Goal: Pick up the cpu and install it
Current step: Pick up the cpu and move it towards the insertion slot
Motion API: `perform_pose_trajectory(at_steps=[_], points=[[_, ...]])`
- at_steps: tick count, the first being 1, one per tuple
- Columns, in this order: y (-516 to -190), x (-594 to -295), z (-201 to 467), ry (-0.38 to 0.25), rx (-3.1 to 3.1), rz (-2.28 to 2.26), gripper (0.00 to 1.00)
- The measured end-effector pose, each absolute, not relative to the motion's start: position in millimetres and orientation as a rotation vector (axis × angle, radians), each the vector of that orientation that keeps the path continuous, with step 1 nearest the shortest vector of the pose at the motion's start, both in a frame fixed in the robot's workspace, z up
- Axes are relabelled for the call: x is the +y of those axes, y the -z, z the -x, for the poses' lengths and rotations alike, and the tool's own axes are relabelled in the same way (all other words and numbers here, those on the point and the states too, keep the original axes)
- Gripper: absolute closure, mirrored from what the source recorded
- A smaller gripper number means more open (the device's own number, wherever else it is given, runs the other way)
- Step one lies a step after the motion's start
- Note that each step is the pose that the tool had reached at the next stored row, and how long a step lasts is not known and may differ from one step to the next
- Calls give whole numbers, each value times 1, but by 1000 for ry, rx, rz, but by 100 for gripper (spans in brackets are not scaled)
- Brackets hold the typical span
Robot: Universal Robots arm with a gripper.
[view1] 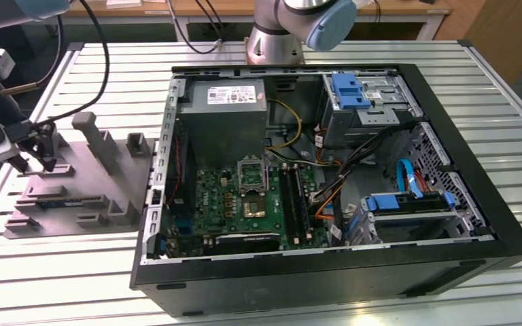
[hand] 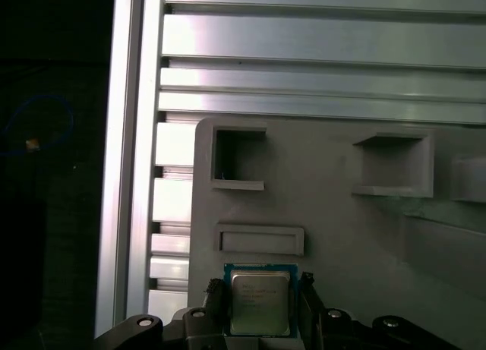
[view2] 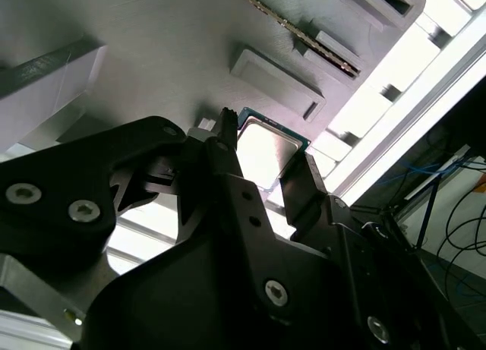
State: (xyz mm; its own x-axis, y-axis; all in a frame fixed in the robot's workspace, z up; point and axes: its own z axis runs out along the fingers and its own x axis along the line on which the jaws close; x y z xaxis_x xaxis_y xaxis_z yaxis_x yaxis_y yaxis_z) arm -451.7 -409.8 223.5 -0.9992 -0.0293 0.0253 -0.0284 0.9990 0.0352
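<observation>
Since the slatted table carries the whole job, I note it first. On it lies the open computer case, with the green motherboard facing up so the socket frame can be reached from above. Grey fixture is just beside the case, toward the exterior view's left; its moulded pockets keep parts at known spots. Gripper hangs over the fixture's outer end. In the first wrist view the cpu sits between the fingers, metal top up. I judge it pinched by two opposite edges, sparing its underside. Well apart from the socket; not installed.
</observation>
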Motion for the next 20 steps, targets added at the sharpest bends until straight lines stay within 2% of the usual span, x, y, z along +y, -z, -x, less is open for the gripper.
perform_pose_trajectory(at_steps=[20], points=[[-234,-410,452,54,-3115,-45,53]])
